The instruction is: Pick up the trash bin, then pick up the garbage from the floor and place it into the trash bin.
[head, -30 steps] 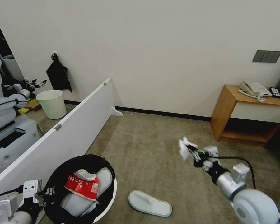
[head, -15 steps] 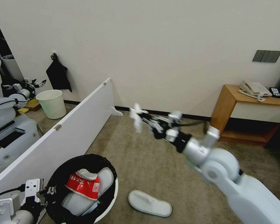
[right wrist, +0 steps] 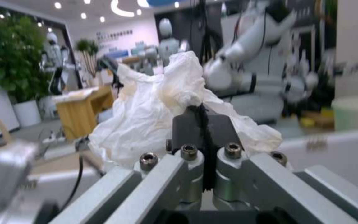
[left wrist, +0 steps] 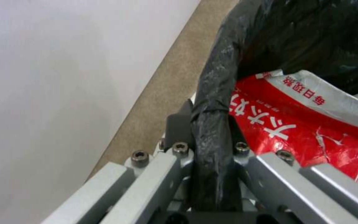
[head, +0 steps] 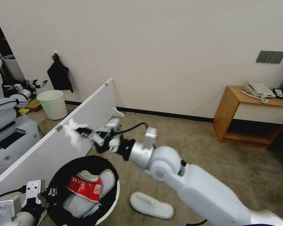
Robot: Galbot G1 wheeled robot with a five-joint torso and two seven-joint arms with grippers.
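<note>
- Left of centre in the head view, the right gripper (head: 80, 132) has its fingers (right wrist: 202, 124) pressed together on a crumpled white tissue (right wrist: 154, 109), which bulges out past the tips.
- Half a second ago that gripper was up near the middle of the frame by the baseboard, and a second ago it was low on the right; it has swung across and now hangs in front of the white panel (head: 53, 141), just above the far rim of the trash bin (head: 111, 204).
- My reading is that the carry is nearly done: the tissue is close to being over the opening, and what remains is to bring it fully above the bag and let go.
- At the lower left corner, the left gripper (head: 42, 196) has not moved; its fingers (left wrist: 179, 127) pinch the black bag folded over the bin's left rim, one inside and one outside.
- Inside the bin lie a red-white packet (head: 83, 186) and a white slipper (head: 100, 185).
- One more slipper (head: 151, 205) rests on the floor at bottom centre, just beside the bin, so the task is not finished.
- Underfoot is short beige carpet (head: 166, 147), flat and bare around the bin.
- Toward the upper left stands an unlined pale bin (head: 53, 105); on the right a wooden side table (head: 229, 110) carries a telephone (head: 256, 91).
</note>
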